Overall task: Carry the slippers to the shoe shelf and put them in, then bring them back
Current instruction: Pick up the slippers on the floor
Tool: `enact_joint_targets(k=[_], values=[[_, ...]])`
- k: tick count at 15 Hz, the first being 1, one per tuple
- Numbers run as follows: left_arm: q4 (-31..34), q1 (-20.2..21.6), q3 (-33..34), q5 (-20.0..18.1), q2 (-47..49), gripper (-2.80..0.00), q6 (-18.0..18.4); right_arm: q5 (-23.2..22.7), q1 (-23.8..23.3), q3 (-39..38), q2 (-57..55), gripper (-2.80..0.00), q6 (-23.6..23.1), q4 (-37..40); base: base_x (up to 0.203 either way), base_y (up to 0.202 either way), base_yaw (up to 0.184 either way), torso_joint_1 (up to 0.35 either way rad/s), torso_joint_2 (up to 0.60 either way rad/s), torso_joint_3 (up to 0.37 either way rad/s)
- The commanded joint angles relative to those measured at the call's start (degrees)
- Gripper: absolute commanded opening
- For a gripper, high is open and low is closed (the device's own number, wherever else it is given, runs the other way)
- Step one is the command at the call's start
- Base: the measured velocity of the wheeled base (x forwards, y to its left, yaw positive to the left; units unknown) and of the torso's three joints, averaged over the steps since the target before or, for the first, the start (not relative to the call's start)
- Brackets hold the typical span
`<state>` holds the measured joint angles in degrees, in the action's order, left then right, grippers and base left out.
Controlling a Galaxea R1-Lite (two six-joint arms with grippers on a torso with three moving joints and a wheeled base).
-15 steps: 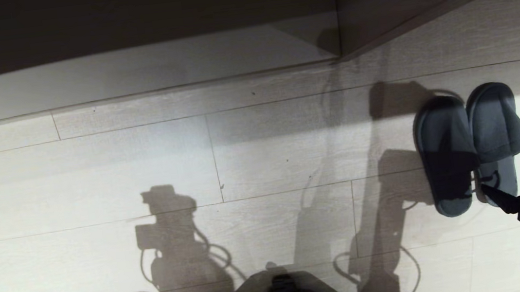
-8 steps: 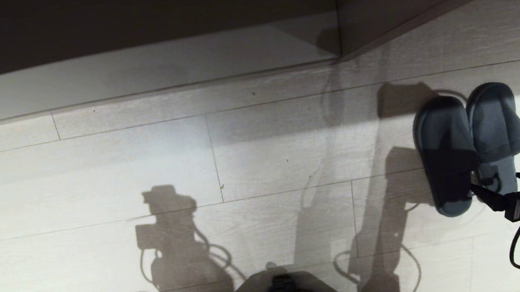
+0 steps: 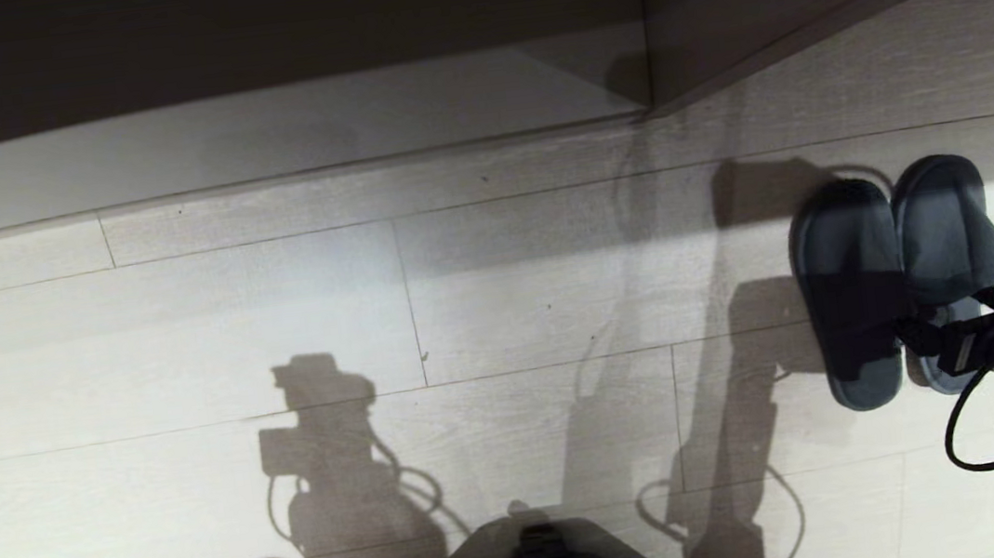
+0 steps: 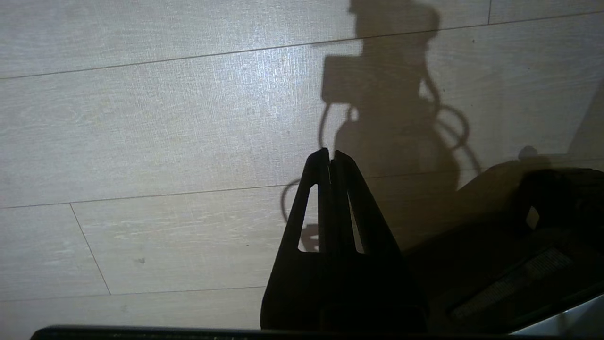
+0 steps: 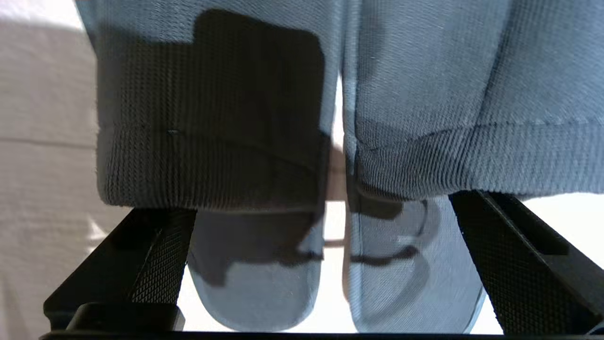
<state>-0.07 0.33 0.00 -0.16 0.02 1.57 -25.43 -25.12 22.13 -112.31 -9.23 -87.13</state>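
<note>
Black and cross-hatched, the fingers (image 5: 155,255) of the right claw (image 3: 956,325) stand spread wide, one on each outer side of the slippers (image 3: 900,280), with nothing clamped yet. In the right wrist view the two knitted toe bands fill the gap between the fingers, and the open heel ends lie nearest the claw. The pair lies side by side on the pale plank floor (image 3: 501,316) at the robot's right, just touching each other, long axes running away from the robot toward the shoe shelf (image 3: 803,10), toes farthest. The claw comes in at heel height, roughly along that axis, so closing should squeeze both slippers together across their width. The right arm is plainly the nearer one. The left claw (image 4: 330,158) hangs over bare floor, fingers pressed together, well apart from the slippers.
</note>
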Motion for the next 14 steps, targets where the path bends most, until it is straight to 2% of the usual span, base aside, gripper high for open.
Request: enact_joint_targets(k=[1, 11, 14], values=[[0.0, 0.0, 0.0, 0.0, 0.0, -2.8, 0.0, -0.1, 0.6, 1.2, -1.2, 0.0, -0.1, -0.5, 0.0, 0.0, 0.0, 0.0, 0.0, 0.0], [0.0, 0.0, 0.0, 0.0, 0.0, -2.8, 0.0, 0.4, 1.0, 1.1, 1.1, 0.0, 0.9, -0.5, 0.0, 0.0, 0.0, 0.0, 0.0, 0.0], [0.0, 0.0, 0.0, -0.1, 0.0, -2.8, 0.0, 0.4, 2.0, 4.4, 0.6, 0.0, 2.5, -0.5, 0.0, 0.0, 0.0, 0.0, 0.0, 0.0]])
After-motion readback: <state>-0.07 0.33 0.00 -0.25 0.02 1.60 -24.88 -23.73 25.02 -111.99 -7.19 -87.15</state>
